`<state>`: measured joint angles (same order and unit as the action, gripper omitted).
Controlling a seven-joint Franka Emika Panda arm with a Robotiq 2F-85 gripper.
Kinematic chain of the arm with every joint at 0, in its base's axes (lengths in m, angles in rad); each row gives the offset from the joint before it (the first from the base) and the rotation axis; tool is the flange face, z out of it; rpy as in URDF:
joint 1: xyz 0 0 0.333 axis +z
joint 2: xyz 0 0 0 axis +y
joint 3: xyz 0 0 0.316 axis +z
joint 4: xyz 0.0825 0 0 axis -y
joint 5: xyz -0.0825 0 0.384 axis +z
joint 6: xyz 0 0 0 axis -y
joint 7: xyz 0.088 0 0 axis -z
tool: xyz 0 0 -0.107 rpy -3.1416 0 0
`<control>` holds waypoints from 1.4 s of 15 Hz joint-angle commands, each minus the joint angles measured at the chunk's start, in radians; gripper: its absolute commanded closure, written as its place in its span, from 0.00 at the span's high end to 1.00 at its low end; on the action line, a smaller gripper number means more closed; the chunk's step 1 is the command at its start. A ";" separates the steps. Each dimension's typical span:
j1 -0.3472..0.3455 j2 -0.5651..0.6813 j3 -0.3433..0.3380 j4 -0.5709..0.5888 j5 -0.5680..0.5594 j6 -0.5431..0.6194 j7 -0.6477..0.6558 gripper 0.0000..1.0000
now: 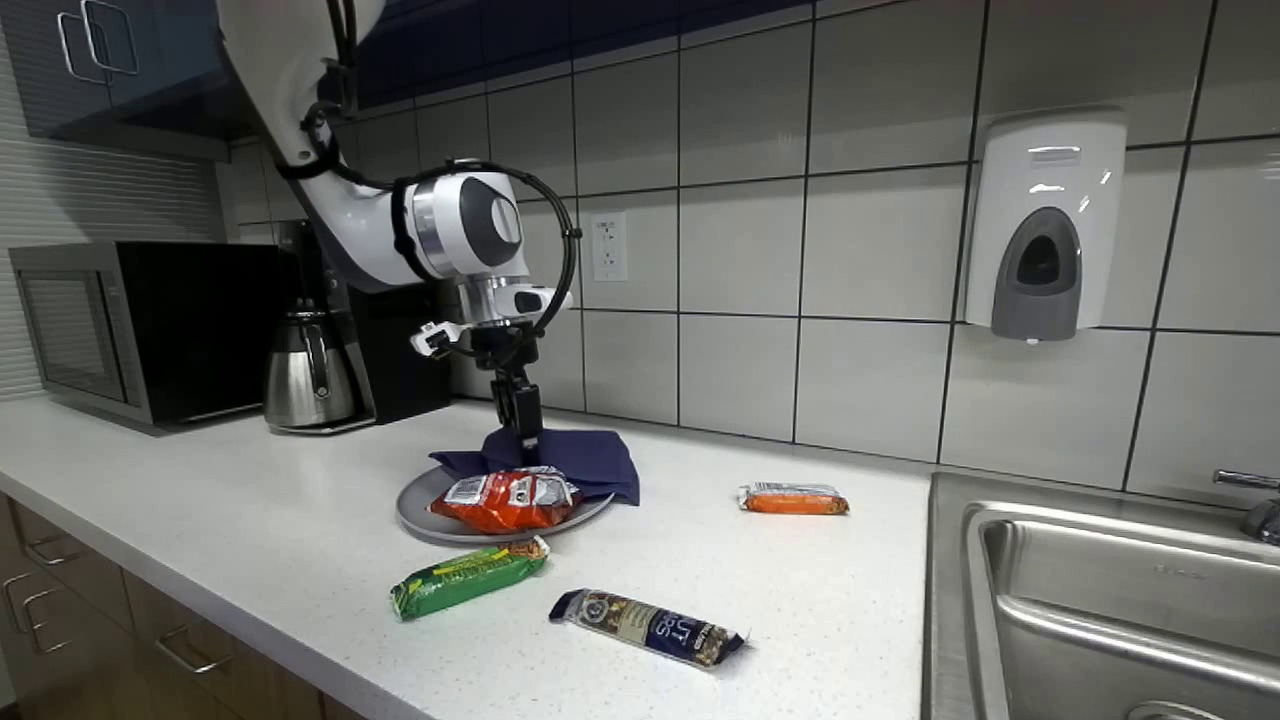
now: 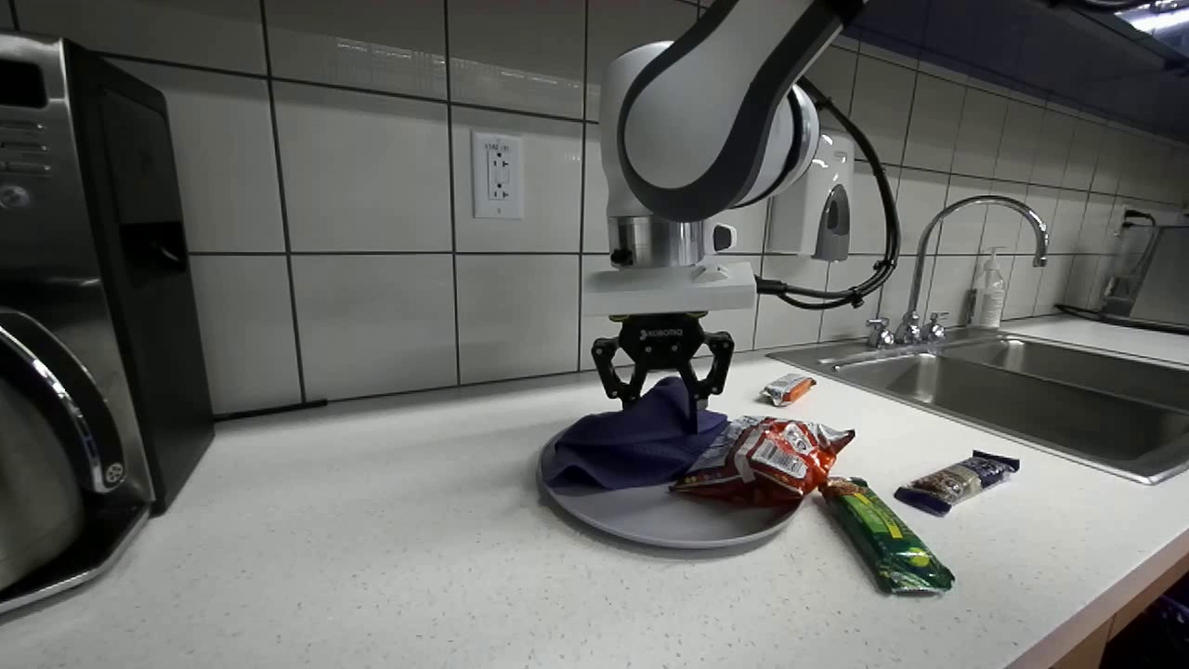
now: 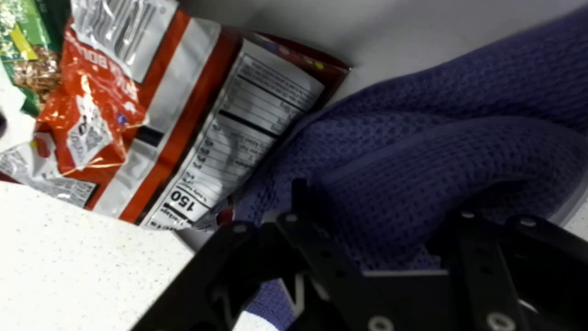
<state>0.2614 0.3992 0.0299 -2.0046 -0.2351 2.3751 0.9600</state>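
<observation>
At the left of an exterior view I had a steel carafe (image 2: 30, 492), cut off by the edge, its inside hidden, then a gray plate (image 2: 650, 528) on the tabletop (image 2: 372, 520), holding a rumpled purple cloth (image 2: 604, 452). My jaws stood partly spread astride a raised fold of it, one side hidden behind the fabric, the tips hard to make out in the wrist view. Rightward, a red snack bag (image 2: 776, 462) shared the plate, overhanging its rim; past it lay an orange packet (image 2: 789, 389), a green packet (image 2: 890, 542) and a navy bar (image 2: 957, 482), then the sink (image 2: 985, 390), cut off at the right.
</observation>
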 commanded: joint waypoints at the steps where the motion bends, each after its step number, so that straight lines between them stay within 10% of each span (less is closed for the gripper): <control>1: 0.015 0.000 -0.020 0.015 -0.010 -0.016 0.017 0.27; 5: 0.015 -0.004 -0.027 0.015 -0.013 -0.018 0.016 0.00; 21: 0.070 -0.117 0.031 0.021 -0.020 0.021 -0.044 0.01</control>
<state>0.3236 0.3306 0.0376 -1.9777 -0.2363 2.3911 0.9471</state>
